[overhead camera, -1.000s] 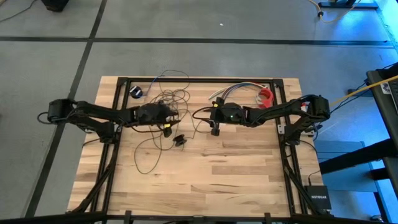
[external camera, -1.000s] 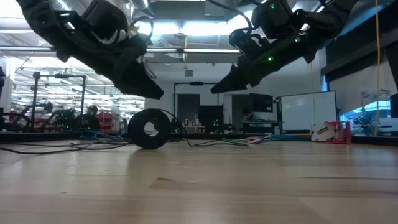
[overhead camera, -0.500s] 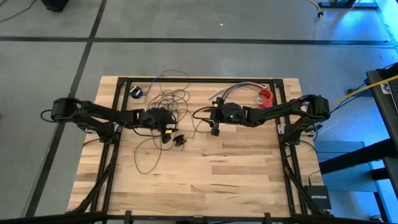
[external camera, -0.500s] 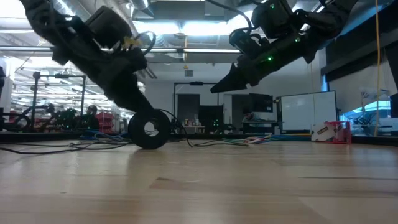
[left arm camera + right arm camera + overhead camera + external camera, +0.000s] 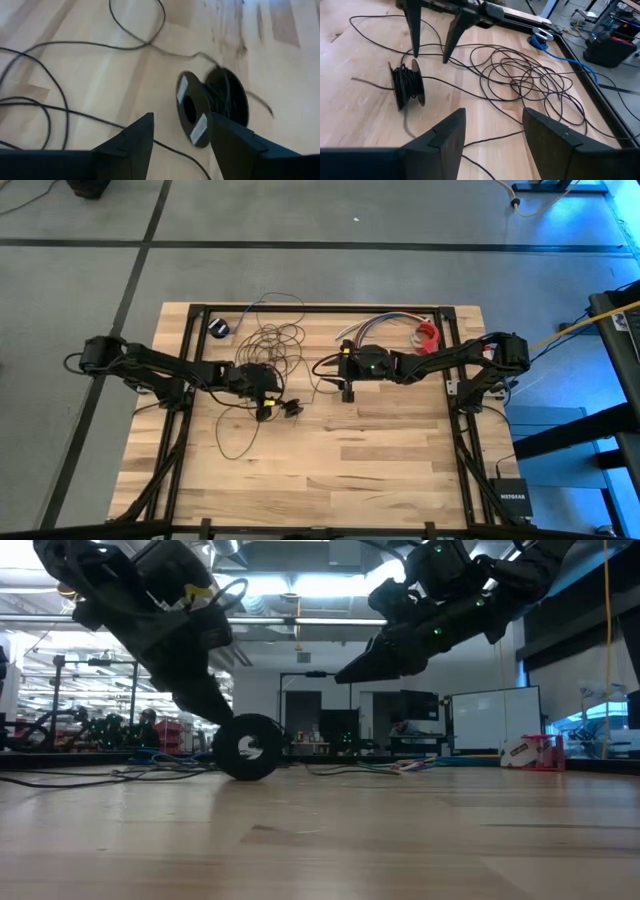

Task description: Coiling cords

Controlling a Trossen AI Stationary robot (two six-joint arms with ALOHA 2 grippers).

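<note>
my left gripper (image 5: 268, 410) hangs low over the table (image 5: 380, 460), fingers spread and holding nothing, its tips just beside the spool (image 5: 291, 407). in my left wrist view the spool (image 5: 212, 107) stands on edge between and just past my two fingers (image 5: 137, 142), with dark wire wound on it. the cord (image 5: 275, 340) lies in a loose tangle of loops toward the far side of the table, between my two arms, and one long loop (image 5: 232, 442) trails toward the near edge. my right gripper (image 5: 347, 392) hovers near the middle of the table, well off the surface, fingers wide and empty. from my right wrist the tangle (image 5: 530, 80) lies spread to the right of the spool (image 5: 407, 87).
</note>
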